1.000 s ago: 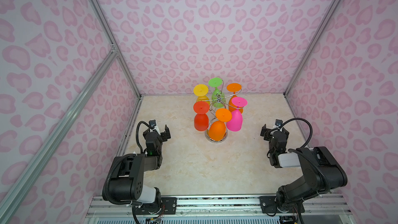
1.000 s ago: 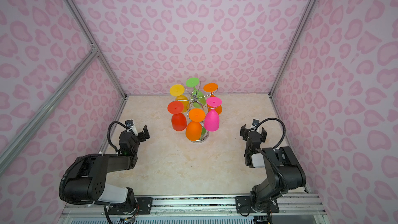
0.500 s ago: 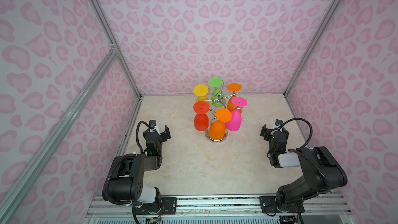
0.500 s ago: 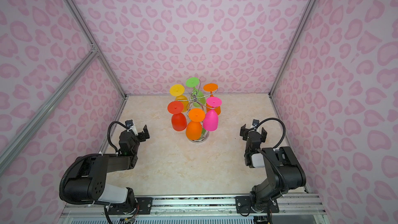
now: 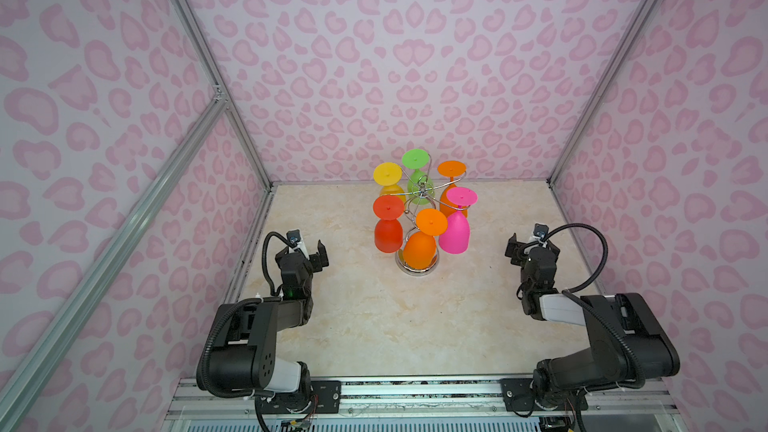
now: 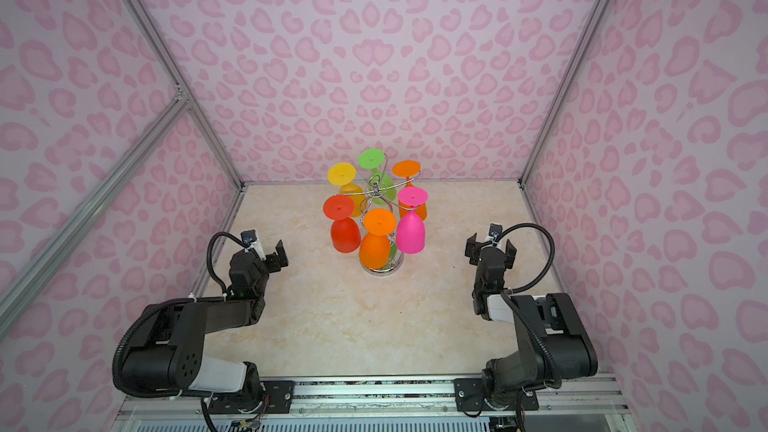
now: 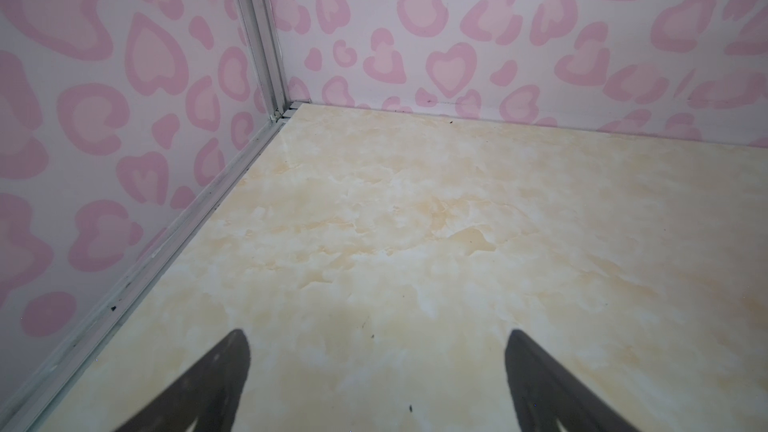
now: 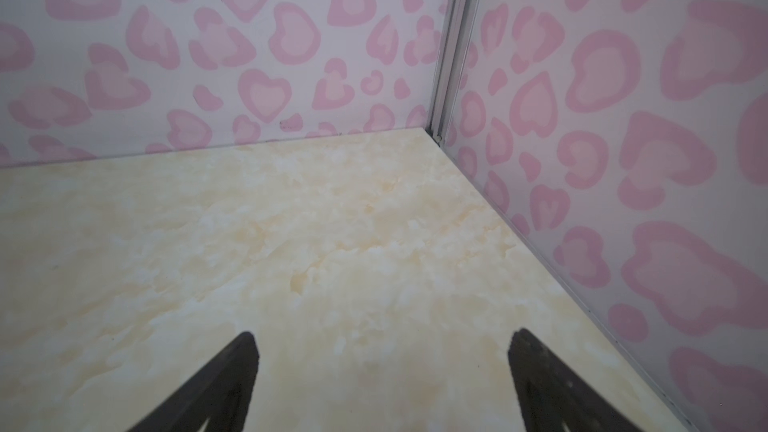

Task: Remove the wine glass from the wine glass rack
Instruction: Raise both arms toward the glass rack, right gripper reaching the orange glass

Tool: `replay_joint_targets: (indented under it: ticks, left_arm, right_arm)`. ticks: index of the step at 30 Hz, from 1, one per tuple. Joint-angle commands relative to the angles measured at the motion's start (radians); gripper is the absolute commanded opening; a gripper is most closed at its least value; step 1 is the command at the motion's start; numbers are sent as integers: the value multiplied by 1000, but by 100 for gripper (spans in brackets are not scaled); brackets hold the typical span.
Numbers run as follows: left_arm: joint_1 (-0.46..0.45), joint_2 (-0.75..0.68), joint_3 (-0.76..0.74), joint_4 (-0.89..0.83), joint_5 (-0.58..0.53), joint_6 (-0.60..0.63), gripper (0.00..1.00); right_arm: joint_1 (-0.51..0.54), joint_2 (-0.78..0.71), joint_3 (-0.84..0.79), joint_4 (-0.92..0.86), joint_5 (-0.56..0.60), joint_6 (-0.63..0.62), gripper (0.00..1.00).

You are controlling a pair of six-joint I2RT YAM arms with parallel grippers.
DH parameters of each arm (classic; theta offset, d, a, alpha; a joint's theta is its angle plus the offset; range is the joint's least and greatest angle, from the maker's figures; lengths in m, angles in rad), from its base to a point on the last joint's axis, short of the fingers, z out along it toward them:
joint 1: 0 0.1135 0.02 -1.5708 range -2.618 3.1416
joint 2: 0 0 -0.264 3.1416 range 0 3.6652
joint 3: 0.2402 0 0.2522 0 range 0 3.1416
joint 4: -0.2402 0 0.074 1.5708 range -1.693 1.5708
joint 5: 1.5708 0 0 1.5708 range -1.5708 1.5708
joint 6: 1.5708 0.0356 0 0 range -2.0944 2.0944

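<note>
Both top views: wine glasses [image 5: 454,236] hang bowl-down, feet hooked on wine glass rack [image 5: 422,192]; left gripper [image 5: 309,248], right gripper [image 5: 532,243] wide, empty, well clear.

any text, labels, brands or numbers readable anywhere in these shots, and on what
None: no word, number, logo or sign can be read in any view.
The glasses and the rack are plain, with no print.
The walls carry only a pink heart pattern.
</note>
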Motion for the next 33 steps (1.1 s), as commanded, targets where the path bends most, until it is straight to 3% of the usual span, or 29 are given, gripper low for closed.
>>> replay_joint_targets:
  ticks: [1,6,10,14,19,23,27,33]
  left_arm:
    - [-2,-67,44,-119,-79,-24,98]
    - [-11,-173,74,-213,-123,-48,98]
    - [-12,-273,149,-325,-64,-126,99]
    - [-13,-349,231,-423,47,-221,99]
    - [-13,-405,305,-517,187,-300,98]
    - [-15,-417,342,-545,316,-353,96]
    - [-19,-416,357,-522,416,-394,94]
    - [-34,-398,379,-520,462,-405,94]
  right_arm:
    - [6,-57,39,-178,13,-7,93]
    - [-1,-185,184,-440,-58,89,96]
    - [-8,-246,392,-715,-162,217,97]
    - [-30,-240,607,-908,-365,383,96]
    - [-23,-155,822,-980,-643,509,90]
    - [-5,-65,970,-1015,-784,561,87]
    - [29,30,1088,-1059,-883,573,84]
    - [93,132,1222,-1135,-912,564,76]
